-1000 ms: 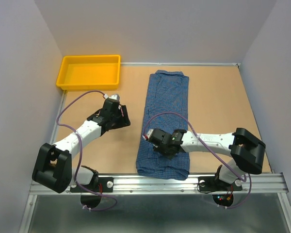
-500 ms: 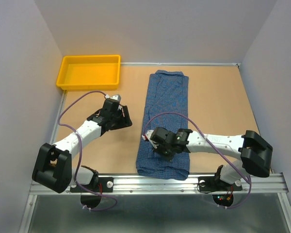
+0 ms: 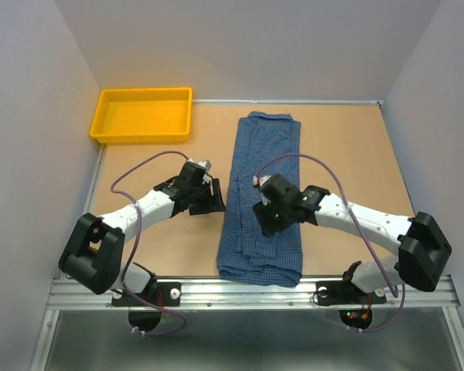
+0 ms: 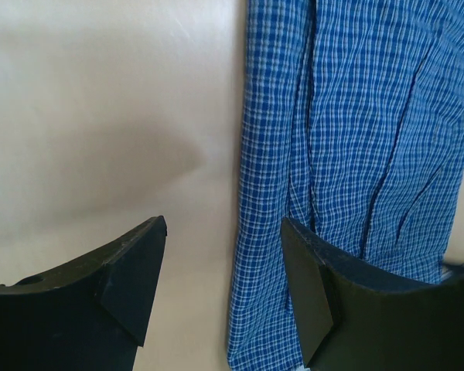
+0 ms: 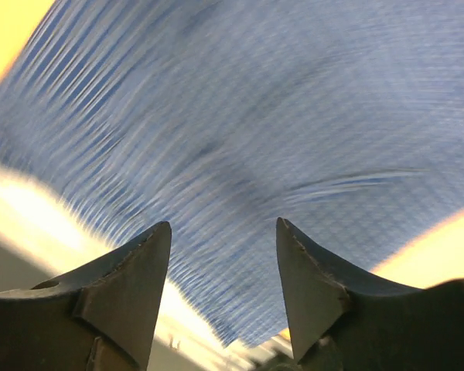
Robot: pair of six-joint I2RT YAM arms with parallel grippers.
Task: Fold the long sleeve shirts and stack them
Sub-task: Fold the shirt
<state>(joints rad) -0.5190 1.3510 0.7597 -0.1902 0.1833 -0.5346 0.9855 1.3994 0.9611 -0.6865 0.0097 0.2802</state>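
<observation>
Your tan desk [image 3: 348,154] sits inside pale grey walls [image 3: 240,46]. The blue checked cloth shirt [image 3: 267,154] lies lengthwise mid-desk. Your left fingers [image 4: 127,270] stand wide, straddling its left edge; your right fingers [image 5: 131,270] stand wide and empty above it.

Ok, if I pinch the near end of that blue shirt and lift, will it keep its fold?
Probably not: the shirt is thin cloth with soft creases, so it should droop and its layers may slip apart. It looks light for its spread. Pushed along the table, it would likely bunch rather than slide.
</observation>
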